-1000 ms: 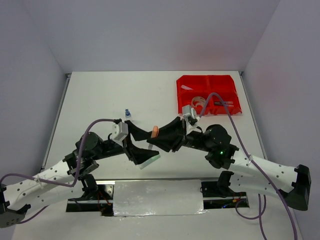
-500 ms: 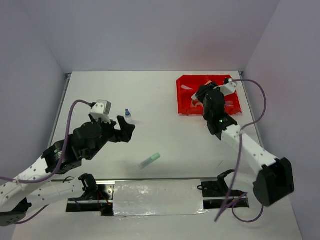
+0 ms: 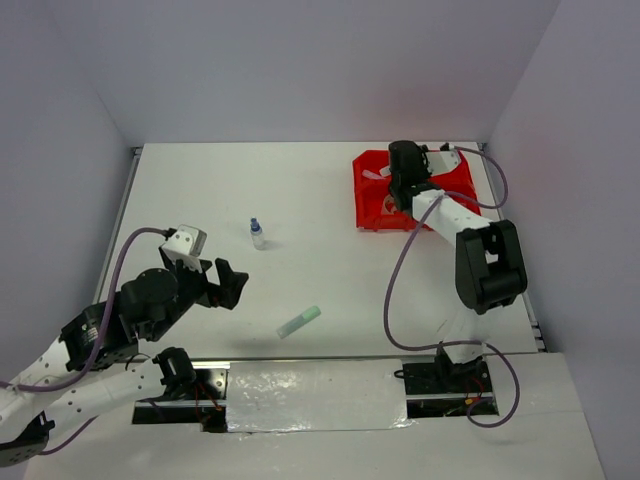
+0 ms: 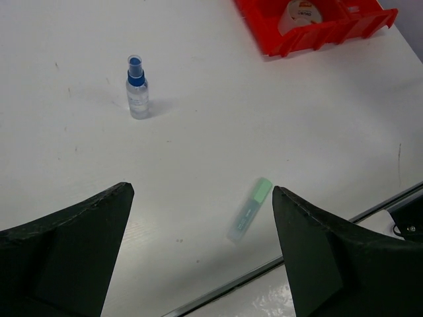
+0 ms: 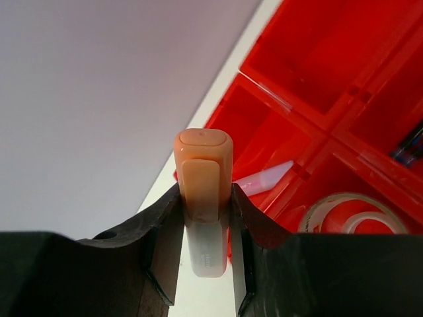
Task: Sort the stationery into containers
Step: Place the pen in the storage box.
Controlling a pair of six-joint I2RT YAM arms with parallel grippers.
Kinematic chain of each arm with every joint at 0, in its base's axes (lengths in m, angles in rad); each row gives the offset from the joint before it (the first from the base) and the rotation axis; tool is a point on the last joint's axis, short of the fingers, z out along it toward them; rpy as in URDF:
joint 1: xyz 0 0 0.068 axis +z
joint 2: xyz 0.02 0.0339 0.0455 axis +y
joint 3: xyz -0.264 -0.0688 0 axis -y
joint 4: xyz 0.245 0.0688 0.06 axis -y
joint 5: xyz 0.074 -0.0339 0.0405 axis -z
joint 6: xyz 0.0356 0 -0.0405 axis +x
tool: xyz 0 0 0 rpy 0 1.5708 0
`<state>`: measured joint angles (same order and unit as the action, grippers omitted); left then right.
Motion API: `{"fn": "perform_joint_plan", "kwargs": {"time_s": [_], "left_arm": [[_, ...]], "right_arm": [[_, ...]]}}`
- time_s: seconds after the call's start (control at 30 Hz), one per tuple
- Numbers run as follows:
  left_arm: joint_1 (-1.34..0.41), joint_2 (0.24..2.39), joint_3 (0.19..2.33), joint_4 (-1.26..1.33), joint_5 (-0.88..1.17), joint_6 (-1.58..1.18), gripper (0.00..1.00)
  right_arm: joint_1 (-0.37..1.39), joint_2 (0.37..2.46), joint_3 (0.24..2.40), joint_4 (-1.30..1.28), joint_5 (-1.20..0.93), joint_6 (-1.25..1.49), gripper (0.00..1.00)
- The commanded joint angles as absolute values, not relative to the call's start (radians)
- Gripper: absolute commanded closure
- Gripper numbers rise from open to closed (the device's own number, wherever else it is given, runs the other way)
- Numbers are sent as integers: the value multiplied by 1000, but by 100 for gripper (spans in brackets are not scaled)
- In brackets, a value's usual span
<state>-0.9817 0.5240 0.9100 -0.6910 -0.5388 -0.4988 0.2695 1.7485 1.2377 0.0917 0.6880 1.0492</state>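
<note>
My right gripper [image 5: 204,193] is shut on an orange-capped highlighter [image 5: 203,165], which stands upright between the jaws. It hangs over the far-left part of the red containers [image 3: 440,190], with the right gripper [image 3: 401,172] above them. In the bins lie a pink highlighter [image 5: 266,177], a tape roll [image 5: 344,212] and dark pens [image 5: 410,146]. My left gripper [image 3: 226,285] is open and holds nothing, raised over the table's left. A green highlighter [image 3: 299,321] lies flat on the table ahead of it [image 4: 250,209]. A small blue-capped bottle [image 3: 257,233] stands upright farther back [image 4: 137,88].
The table's front edge [image 4: 291,254] runs just past the green highlighter. Walls close in the table at the back and on both sides. The red bins [image 4: 277,41] sit at the far right, holding a tape roll [image 4: 301,9].
My right arm has swung from the table's centre to the red bins, carrying the orange highlighter. My left gripper opened wide and drew back to the left.
</note>
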Motion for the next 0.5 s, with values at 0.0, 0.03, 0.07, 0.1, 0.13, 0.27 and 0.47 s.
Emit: {"fn": "perform_joint_plan", "kwargs": {"time_s": [0.0, 0.03, 0.07, 0.1, 0.13, 0.27, 0.47], "left_arm": [[-983, 528, 907, -655, -511, -466, 1], [-983, 541, 908, -655, -500, -465, 1], [-983, 549, 910, -657, -497, -463, 1], [-983, 557, 910, -660, -494, -463, 1], [-983, 563, 911, -661, -495, -465, 1], [-983, 554, 908, -655, -485, -460, 1], [-983, 520, 904, -649, -483, -457, 1]], "right_arm": [[256, 1816, 1298, 112, 704, 1189, 100], [256, 1836, 1319, 117, 698, 1190, 100], [256, 1877, 1334, 114, 693, 1193, 100], [256, 1896, 1348, 100, 690, 1207, 100], [256, 1916, 1374, 89, 686, 1209, 100], [255, 1988, 1405, 136, 647, 1154, 100], [255, 1997, 1388, 173, 647, 1138, 100]]}}
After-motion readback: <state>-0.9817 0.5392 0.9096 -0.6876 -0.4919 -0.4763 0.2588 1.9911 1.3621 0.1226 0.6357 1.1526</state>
